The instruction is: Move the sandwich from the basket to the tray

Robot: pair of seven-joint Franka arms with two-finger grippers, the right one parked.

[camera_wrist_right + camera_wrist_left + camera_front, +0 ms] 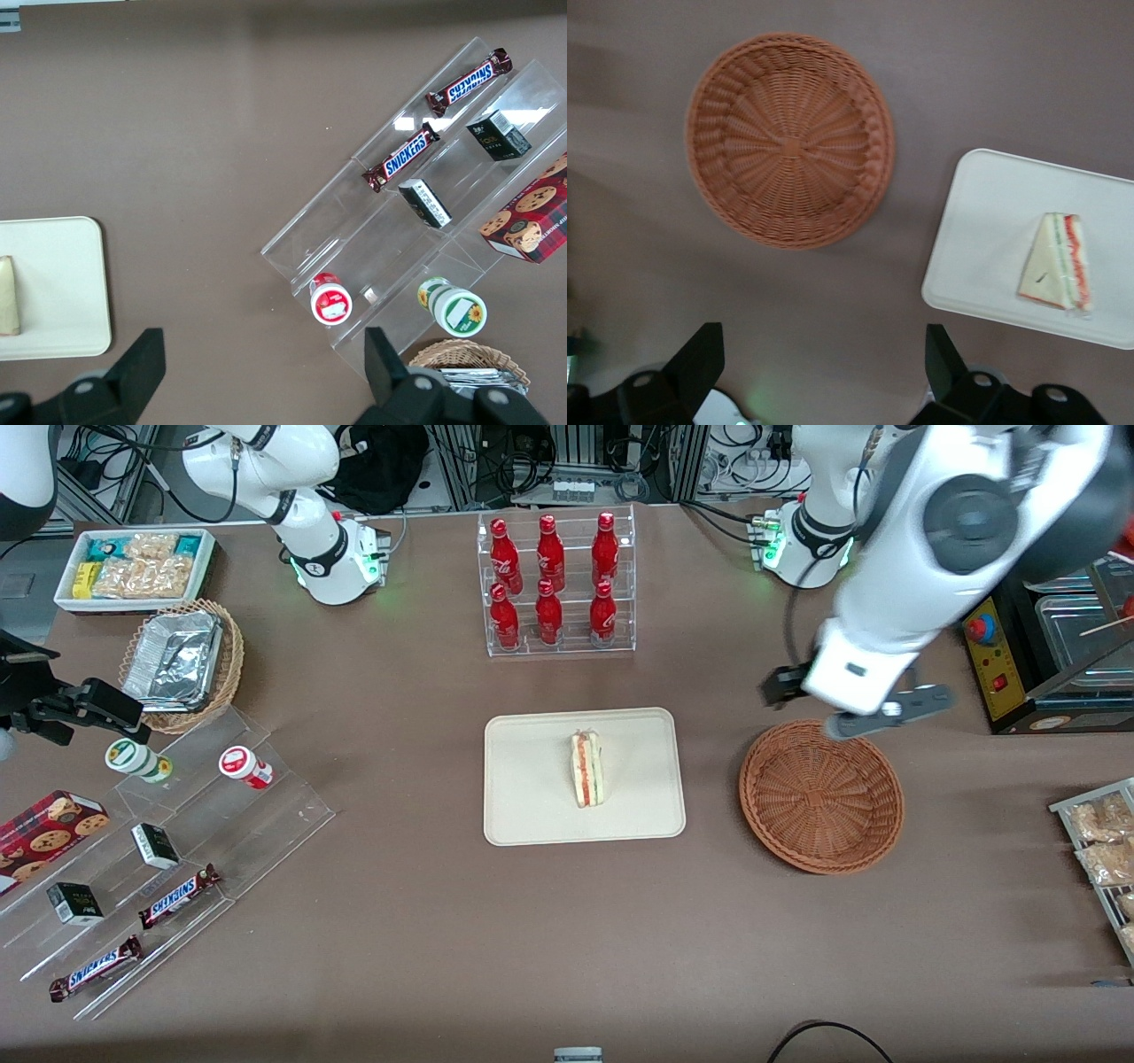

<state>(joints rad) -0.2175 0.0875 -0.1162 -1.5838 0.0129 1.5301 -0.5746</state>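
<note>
The brown worktop (425, 921) is wide and flat, with things spread all over it. In the middle lies the flat cream tray with round corners (532, 779). The small three-cornered sandwich of white bread with red and green layers (586, 769) lies on that tray, near its middle. It is not in the basket.

The round, reddish-brown woven basket (821, 797) sits beside the tray, toward the working arm's end of the worktop. Nothing is in it. The tray and the basket are apart, with bare worktop between them.

The white arm's black pincer (855, 708) hangs in the air above the basket's rim, on the side farther from the front camera. Its two fingers (698, 363) are spread wide apart and hold nothing.

Farther from the front camera than the tray stands a clear plastic rack with six red bottles (554, 584). Toward the parked arm's end are a light wicker basket with silver foil trays (182, 660), a white bin of snack packets (133, 567), and clear plastic steps (177, 868) with chocolate bars (177, 896), small dark boxes and two little tubs. At the edge of the worktop farthest from the front camera are metal frames and many black cables (532, 460).
</note>
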